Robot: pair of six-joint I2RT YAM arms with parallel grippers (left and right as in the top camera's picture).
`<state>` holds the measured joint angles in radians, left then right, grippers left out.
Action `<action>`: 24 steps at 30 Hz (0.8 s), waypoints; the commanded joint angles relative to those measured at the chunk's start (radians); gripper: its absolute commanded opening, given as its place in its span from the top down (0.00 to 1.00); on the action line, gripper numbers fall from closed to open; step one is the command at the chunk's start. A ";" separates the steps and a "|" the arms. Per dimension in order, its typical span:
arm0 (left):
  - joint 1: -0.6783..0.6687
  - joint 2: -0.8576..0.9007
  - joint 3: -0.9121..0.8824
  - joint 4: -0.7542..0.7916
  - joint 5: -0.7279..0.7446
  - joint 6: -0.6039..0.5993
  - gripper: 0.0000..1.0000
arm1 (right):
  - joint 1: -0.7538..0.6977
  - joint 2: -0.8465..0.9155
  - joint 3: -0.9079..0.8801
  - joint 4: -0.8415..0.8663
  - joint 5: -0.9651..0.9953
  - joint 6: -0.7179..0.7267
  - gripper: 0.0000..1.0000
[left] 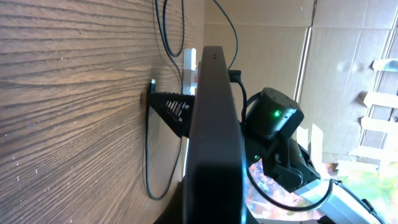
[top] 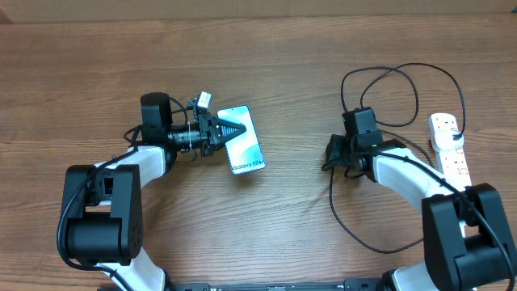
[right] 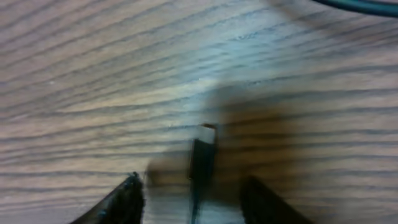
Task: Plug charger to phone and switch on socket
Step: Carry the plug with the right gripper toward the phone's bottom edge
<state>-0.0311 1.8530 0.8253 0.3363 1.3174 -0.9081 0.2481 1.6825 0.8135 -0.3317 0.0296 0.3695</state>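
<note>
The phone (top: 246, 145), light blue screen up with "Galaxy S24" text, sits left of centre. My left gripper (top: 229, 131) is shut on its left edge. In the left wrist view (left: 214, 208) the phone (left: 214, 118) is a dark slab seen edge-on. The charger (top: 404, 77) is a thin black cable looping at the right. My right gripper (top: 334, 153) is closing on its plug end, which pokes out between the fingers (right: 193, 186) in the right wrist view; the plug (right: 203, 146) hangs just above the wood. The socket (top: 449, 145) lies at the far right.
The cable also curves down past my right arm toward the front edge (top: 343, 222). Cardboard sheets (left: 348, 74) stand beyond the table in the left wrist view. The white power strip also shows there behind the phone (left: 189, 65).
</note>
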 commanded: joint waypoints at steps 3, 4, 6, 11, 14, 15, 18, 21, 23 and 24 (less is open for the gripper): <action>-0.001 0.006 0.009 0.005 0.046 -0.017 0.96 | 0.027 0.037 0.005 0.006 0.005 -0.038 0.73; -0.001 0.006 0.009 0.005 0.050 -0.017 0.96 | 0.027 0.040 0.005 0.006 0.004 -0.038 0.76; -0.001 0.006 0.009 0.005 0.057 -0.017 0.96 | 0.027 0.047 0.005 0.005 0.004 -0.038 0.87; -0.001 0.006 0.009 0.005 0.063 -0.016 0.96 | 0.026 0.048 0.005 0.002 0.006 -0.038 0.96; -0.001 0.006 0.009 0.006 0.063 -0.014 0.96 | 0.025 0.045 0.015 -0.004 -0.027 -0.084 0.96; -0.001 0.006 0.009 0.006 0.063 -0.011 0.96 | 0.025 0.040 0.029 -0.020 -0.063 -0.106 0.96; -0.001 0.006 0.009 0.020 0.073 0.022 0.96 | 0.014 0.007 0.108 -0.144 -0.256 -0.195 0.96; -0.001 0.006 0.009 0.066 0.114 0.010 0.96 | -0.002 -0.043 0.208 -0.338 -0.523 -0.340 0.96; -0.001 0.006 0.009 0.141 0.162 0.003 0.96 | -0.015 -0.082 0.255 -0.462 -0.702 -0.446 0.96; -0.001 0.006 0.009 0.183 0.180 -0.011 0.96 | -0.021 -0.106 0.266 -0.512 -0.798 -0.498 0.96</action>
<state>-0.0311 1.8534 0.8253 0.4637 1.3857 -0.9123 0.2470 1.6691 1.0115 -0.7841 -0.4072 0.0746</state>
